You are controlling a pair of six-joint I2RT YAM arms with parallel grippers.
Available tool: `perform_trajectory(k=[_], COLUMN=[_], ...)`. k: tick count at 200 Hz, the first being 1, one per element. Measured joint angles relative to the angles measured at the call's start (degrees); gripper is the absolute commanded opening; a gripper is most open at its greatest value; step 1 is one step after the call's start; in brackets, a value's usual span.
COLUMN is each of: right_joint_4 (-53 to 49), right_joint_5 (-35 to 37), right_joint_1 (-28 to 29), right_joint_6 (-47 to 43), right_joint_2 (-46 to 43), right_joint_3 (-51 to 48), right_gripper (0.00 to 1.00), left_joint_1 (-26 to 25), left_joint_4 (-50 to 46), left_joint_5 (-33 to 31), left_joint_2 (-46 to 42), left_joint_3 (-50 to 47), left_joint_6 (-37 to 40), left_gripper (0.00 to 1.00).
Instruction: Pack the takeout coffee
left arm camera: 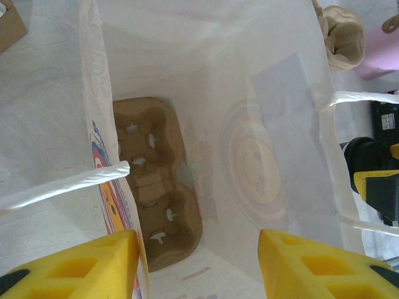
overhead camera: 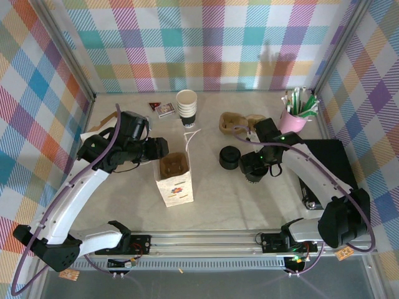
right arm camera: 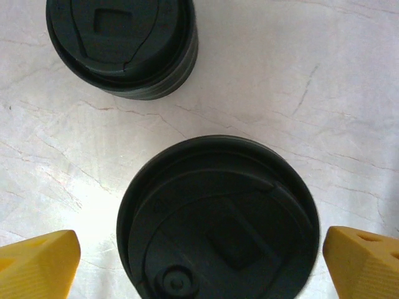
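Note:
The takeout coffee's round black lid (right arm camera: 215, 224) sits between the yellow fingertips (right arm camera: 37, 265) of my right gripper (right arm camera: 201, 265), which is open with a gap on each side. From above, that gripper (overhead camera: 252, 165) hangs over the cup and hides most of it. A white paper bag (overhead camera: 177, 187) stands upright in the middle with a brown cup carrier (overhead camera: 173, 166) at its bottom. My left gripper (overhead camera: 162, 149) is at the bag's top left rim, open. In the left wrist view its jaws (left arm camera: 198, 265) straddle the bag's left wall (left arm camera: 103, 124), above the carrier (left arm camera: 156, 187).
A squat black stack of lids (overhead camera: 229, 157) stands just left of the right gripper, also the lids (right arm camera: 121, 47). A stack of lidless cups (overhead camera: 186, 104) is at the back, spare brown carriers (overhead camera: 235, 123) and a pink utensil cup (overhead camera: 296, 115) at the back right. The bag's handles (left arm camera: 62, 184) hang loose.

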Motion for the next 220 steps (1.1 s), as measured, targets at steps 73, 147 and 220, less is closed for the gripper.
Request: perform_trajectory(k=[73,147,220], right_joint_4=[-11.3,-14.1,-14.1], right_joint_5=[8.5,10.3,10.4], right_joint_1=[0.7,3.0,5.3], right_joint_6=[25.6,38.6,36.2], right_joint_2=[-4.7,-2.8,0.2], right_joint_3=[7.4,7.6,12.1], right_gripper=[0.90,0.84,0.87], left_joint_1=[0.0,0.0,0.0], left_joint_4=[0.7,3.0,2.6], left_joint_5=[1.2,-1.2,-4.8], left_joint_2=[-1.5,-1.1,-0.7], left_joint_3=[0.0,2.3,4.3], left_joint_6=[2.2,3.7,1.1], left_gripper=[0.81,0.78,0.71])
